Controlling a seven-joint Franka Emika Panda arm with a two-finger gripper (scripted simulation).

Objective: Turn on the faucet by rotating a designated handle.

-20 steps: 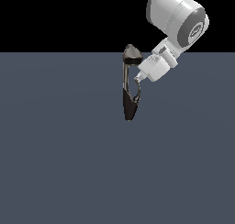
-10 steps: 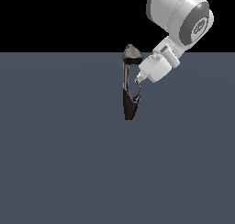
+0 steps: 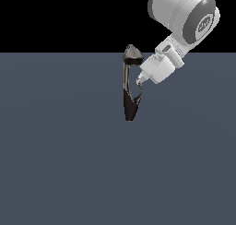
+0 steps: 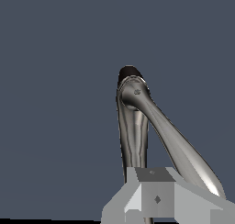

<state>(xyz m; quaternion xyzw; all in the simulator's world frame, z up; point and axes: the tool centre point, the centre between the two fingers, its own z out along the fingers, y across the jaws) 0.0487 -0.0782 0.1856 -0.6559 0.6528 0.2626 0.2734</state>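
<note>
Compared with a second ago, the white arm's wrist has shifted only slightly, edging away from the faucet point(image 3: 130, 83) toward the exterior view's right; the faucet itself stands where it did. It rises upright on the dark grey worktop point(image 3: 60, 164), left of the arm in the exterior view, with its dark tapered base down and its cone-shaped head at the top. The gripper point(image 3: 138, 82) meets the thin curved handle point(image 3: 138, 94) just above the base (whether its jaws are spread or closed on the lever cannot be told from either view). In the wrist view the handle point(image 4: 181, 147) sweeps past the gripper housing, the stem beside it. To do this step well, the push should probably follow an arc about the faucet's axis, keeping contact near the lever's tip without slipping off. A round emblem on the arm's grey joint cap is unreadable.
</note>
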